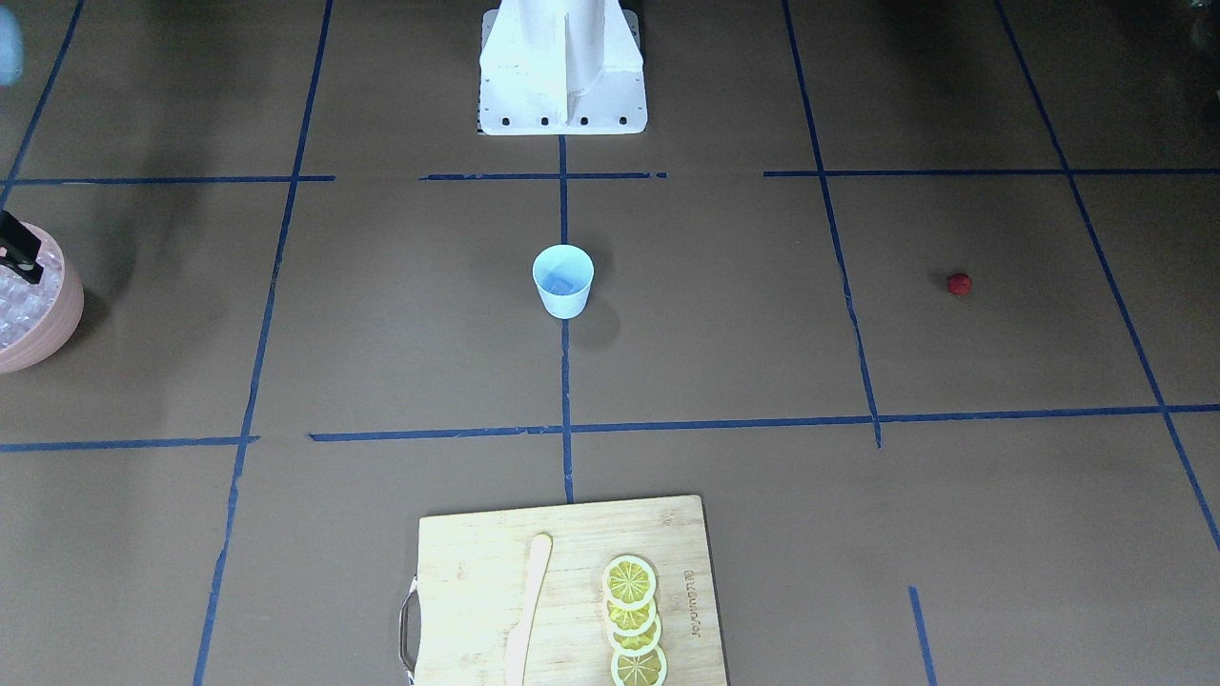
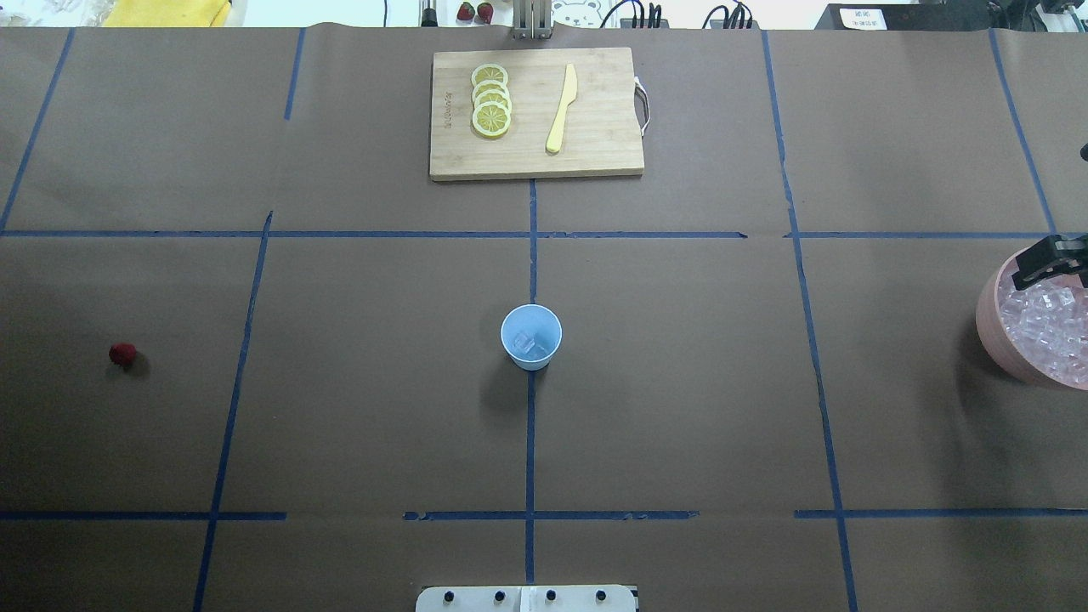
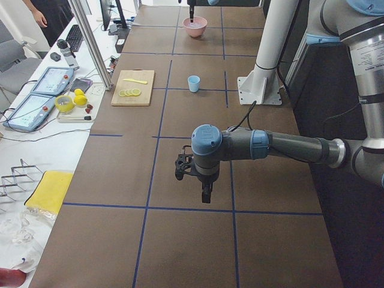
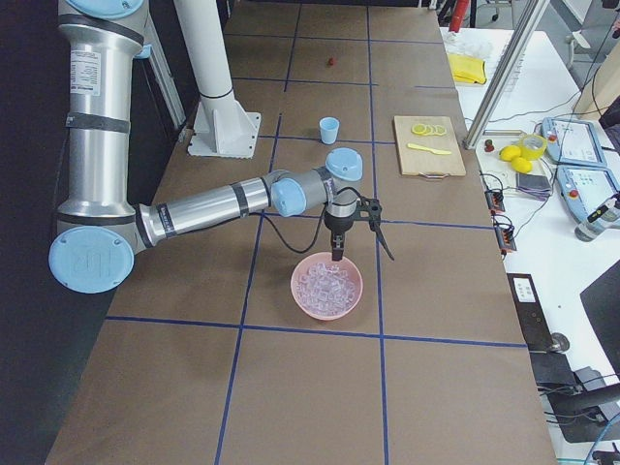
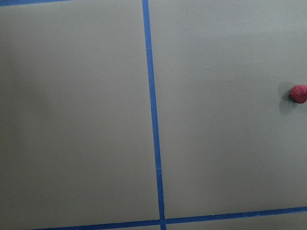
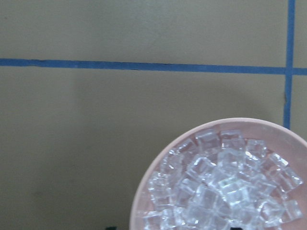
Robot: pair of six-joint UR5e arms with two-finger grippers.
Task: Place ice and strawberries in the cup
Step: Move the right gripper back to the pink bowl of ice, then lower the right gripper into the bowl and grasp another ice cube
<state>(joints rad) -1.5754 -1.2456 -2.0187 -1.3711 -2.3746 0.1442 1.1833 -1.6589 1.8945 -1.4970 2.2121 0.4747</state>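
Note:
The light-blue cup (image 2: 531,337) stands upright at the table's middle and holds one clear ice cube (image 2: 526,344). It also shows in the front view (image 1: 562,279). More ice (image 6: 225,179) fills a pink bowl (image 2: 993,327) at the right edge. The dark-red strawberry (image 2: 122,354) lies alone on the far left; it also shows in the left wrist view (image 5: 298,94). My right gripper (image 2: 1047,262) hangs open and empty just above the bowl's rim. My left gripper (image 3: 204,193) hovers above the table near the strawberry's side; I cannot tell whether it is open or shut.
A wooden cutting board (image 2: 595,153) at the far middle holds several lemon slices (image 2: 491,100) and a yellow knife (image 2: 561,109). The robot's white base (image 1: 562,67) stands at the near middle. Blue tape lines cross the brown table cover.

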